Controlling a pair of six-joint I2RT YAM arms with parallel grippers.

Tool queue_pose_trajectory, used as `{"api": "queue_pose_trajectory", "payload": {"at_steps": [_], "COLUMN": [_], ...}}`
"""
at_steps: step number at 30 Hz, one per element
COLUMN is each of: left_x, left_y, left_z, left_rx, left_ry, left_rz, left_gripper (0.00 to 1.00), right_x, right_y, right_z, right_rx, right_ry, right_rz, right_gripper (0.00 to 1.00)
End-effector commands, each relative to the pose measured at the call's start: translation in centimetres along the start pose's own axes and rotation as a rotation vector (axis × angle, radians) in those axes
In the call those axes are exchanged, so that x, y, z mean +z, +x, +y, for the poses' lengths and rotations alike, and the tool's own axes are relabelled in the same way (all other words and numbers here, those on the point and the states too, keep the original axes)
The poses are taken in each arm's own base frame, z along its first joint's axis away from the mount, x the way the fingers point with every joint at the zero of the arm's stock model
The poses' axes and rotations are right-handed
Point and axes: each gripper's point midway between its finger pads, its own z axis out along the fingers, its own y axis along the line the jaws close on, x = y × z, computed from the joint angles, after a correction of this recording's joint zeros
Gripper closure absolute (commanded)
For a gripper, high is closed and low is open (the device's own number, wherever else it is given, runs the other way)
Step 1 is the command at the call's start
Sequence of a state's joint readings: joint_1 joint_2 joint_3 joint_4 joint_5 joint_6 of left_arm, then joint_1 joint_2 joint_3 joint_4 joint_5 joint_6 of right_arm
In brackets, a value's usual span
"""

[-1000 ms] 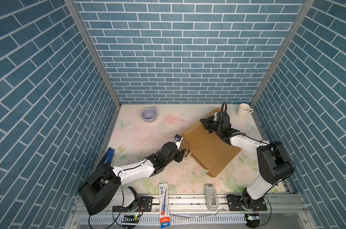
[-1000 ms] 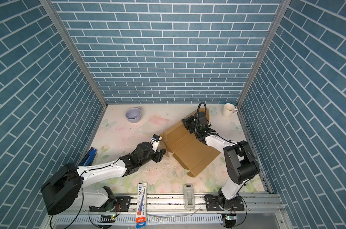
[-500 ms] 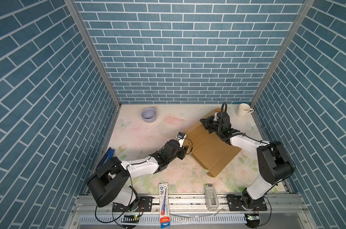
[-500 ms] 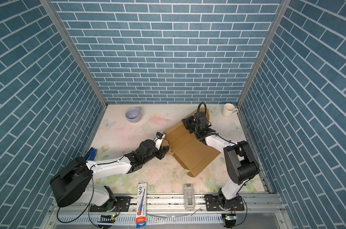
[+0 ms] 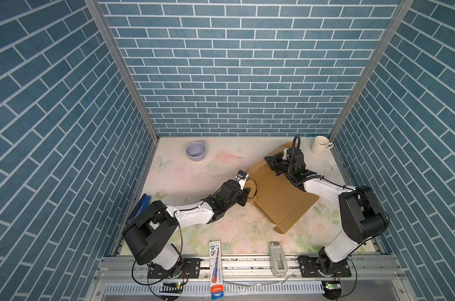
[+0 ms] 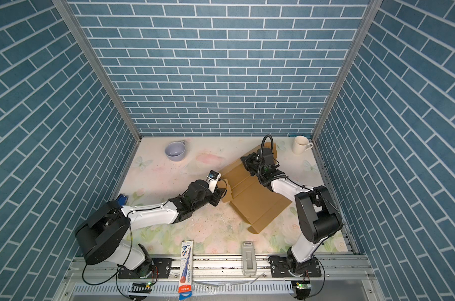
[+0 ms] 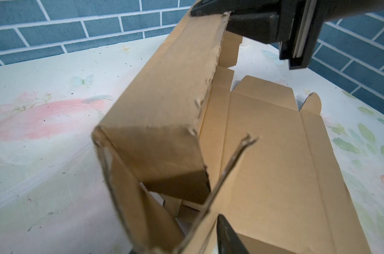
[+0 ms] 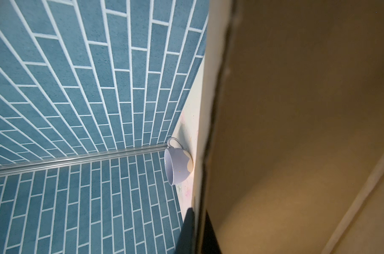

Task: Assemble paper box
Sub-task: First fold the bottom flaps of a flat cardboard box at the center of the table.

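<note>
1. Since earlier, left arm (image 5: 192,215) reached forward; left hand (image 5: 248,193) now at paper box (image 5: 281,200) near corner flap, can't tell if gripping.
2. Right hand (image 5: 272,163) clamped on raised wall; box lies on table (image 5: 195,187), right side.
3. Risk: pinching both flaps could crumple the corner or tug the wall loose.
</note>
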State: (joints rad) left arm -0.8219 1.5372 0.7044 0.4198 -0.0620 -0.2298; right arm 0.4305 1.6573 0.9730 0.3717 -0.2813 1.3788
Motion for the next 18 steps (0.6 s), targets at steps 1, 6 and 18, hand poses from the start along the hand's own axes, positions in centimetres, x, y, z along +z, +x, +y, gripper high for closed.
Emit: {"api": "queue_pose_trajectory", "payload": {"at_steps": [1,6,18], "left_x": [0.6,0.8,2.1], "left_y": [-1.5,-1.7,-0.9], "left_z": [0.1,0.5,1.3], "left_rx": [-0.034,-0.067,-0.111], "left_ry": [-0.015,-0.034,-0.133], "left_rz": [-0.030,-0.044,-0.009], "left_gripper": [0.59,0.59,0.62], "right_x": [-0.5,-0.4,-0.5], "right_y": [0.6,0.6,0.5], "right_z": [-3.2,-3.4,-3.7], "right_rx": [-0.028,-0.026,-0.021], "right_ry": [0.094,0.094,0.099], "right_rz": [0.013,0.015,0.007], "right_gripper": [0.98,0.98,0.98]}}
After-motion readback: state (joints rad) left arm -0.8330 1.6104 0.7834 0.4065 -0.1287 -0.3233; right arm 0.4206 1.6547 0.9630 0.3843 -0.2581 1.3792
